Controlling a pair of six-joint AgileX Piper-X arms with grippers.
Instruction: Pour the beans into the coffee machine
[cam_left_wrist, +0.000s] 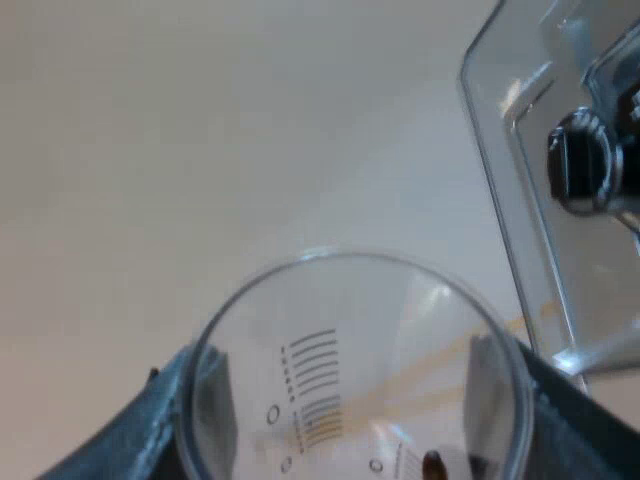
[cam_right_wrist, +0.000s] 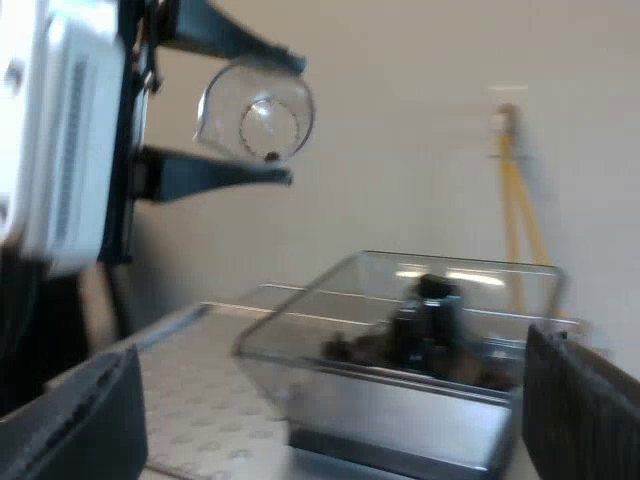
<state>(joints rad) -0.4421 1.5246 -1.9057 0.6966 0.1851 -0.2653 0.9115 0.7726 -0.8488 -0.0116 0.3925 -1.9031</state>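
In the left wrist view, the left gripper (cam_left_wrist: 355, 410) was clamped on the measuring glass (cam_left_wrist: 350, 330), one finger pressed to each side of its wall. The glass was tipped on its side beside the bean hopper (cam_left_wrist: 545, 230), with one bean (cam_left_wrist: 433, 463) left inside. I judge the glass light, stiff, slick and breakable, best held mid-wall as it was.

In the right wrist view, the right gripper (cam_right_wrist: 330, 420) had its fingers wide apart, holding nothing, close to the hopper (cam_right_wrist: 400, 300). The left gripper (cam_right_wrist: 215, 105) held the glass (cam_right_wrist: 258, 115) above the machine's top plate (cam_right_wrist: 200, 400). Dark beans (cam_right_wrist: 350, 350) lay in the hopper around a black knob (cam_right_wrist: 425, 320), and a yellow strip (cam_right_wrist: 515, 190) hung on the wall behind. Nothing seemed to block the pour.
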